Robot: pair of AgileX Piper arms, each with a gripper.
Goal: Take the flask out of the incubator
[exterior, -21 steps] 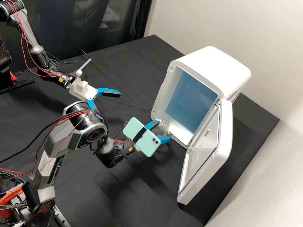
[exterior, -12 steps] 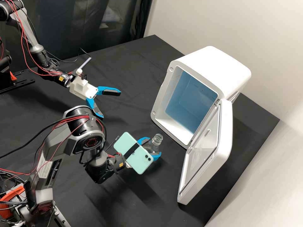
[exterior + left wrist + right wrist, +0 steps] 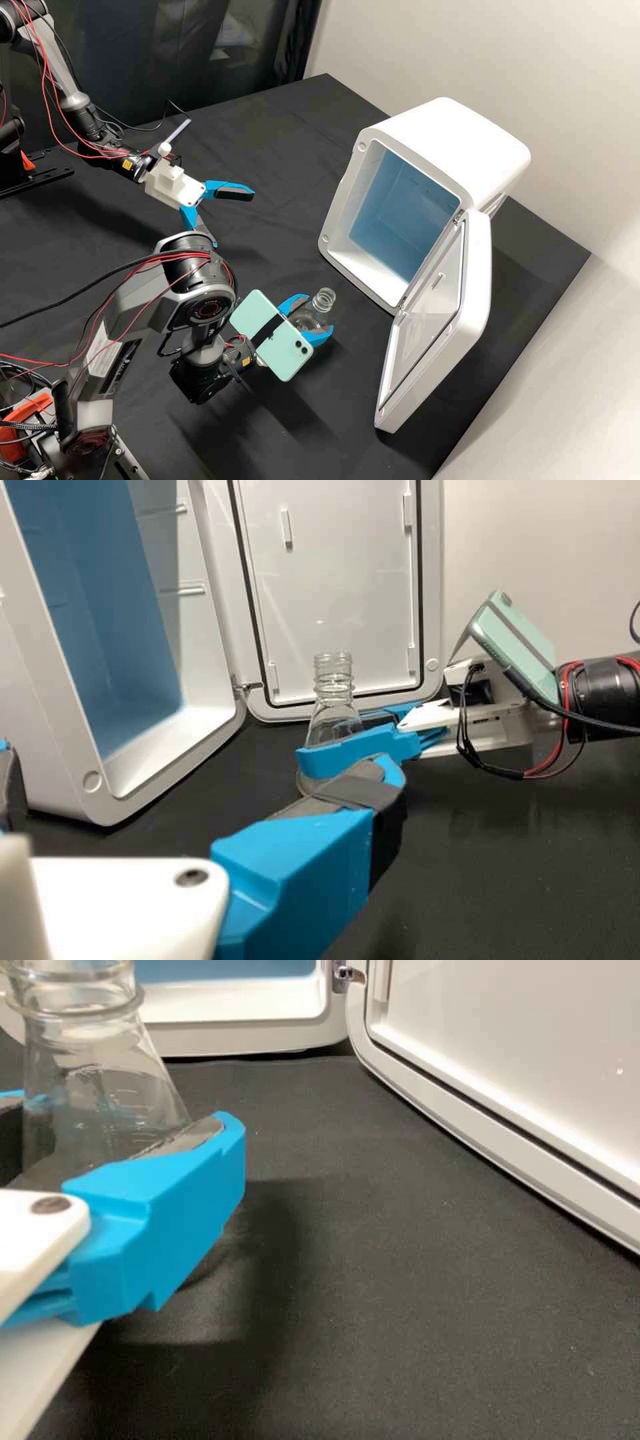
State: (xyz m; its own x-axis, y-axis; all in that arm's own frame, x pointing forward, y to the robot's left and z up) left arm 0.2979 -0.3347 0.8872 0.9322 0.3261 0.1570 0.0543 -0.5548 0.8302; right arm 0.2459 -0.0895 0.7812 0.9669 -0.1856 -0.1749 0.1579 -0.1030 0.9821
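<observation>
While bench (image 3: 280, 133) is carrying incubator (image 3: 453, 147), door (image 3: 437, 313) hanging wide for access, am holding left gripper (image 3: 227, 213) spread, empty, well aside to avoid crowding; right gripper (image 3: 311, 321) is pinching flask (image 3: 325, 299) upright, just outside incubator, guarding against tipping.

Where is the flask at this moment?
In the high view, the flask is held in the right gripper, just in front of the open incubator.
</observation>
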